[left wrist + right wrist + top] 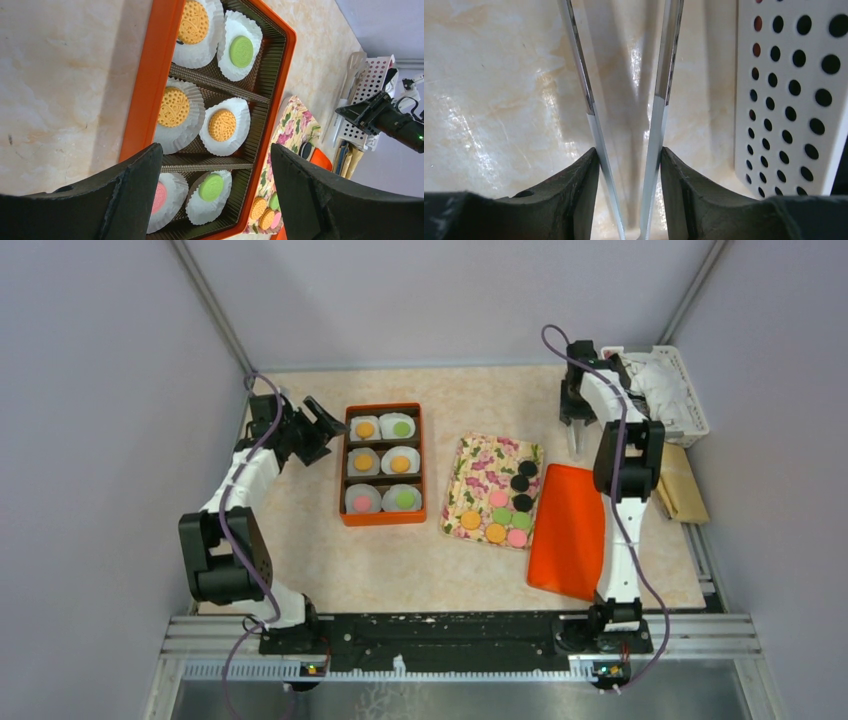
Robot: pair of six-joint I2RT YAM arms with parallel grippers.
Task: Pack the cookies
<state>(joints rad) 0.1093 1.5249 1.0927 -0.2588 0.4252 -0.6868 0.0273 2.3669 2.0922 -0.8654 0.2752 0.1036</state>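
Observation:
An orange box (384,519) holds six white paper cups, each with one cookie: orange (365,429), green (402,427), two orange, pink (362,503) and green. Several loose cookies (505,512), orange, pink, green and black, lie on a floral tray (480,465). My left gripper (318,425) is open and empty at the box's far left corner. In the left wrist view it (216,150) hangs over the box (150,85). My right gripper (575,410) is shut on metal tongs (573,443) at the back right; both blades (589,100) sit between its fingers (630,152).
An orange lid (567,530) lies right of the floral tray. A white perforated basket (672,390) stands at the back right corner, close beside the tongs (784,100). Brown flat items (683,485) lie at the right edge. Grey walls enclose the table.

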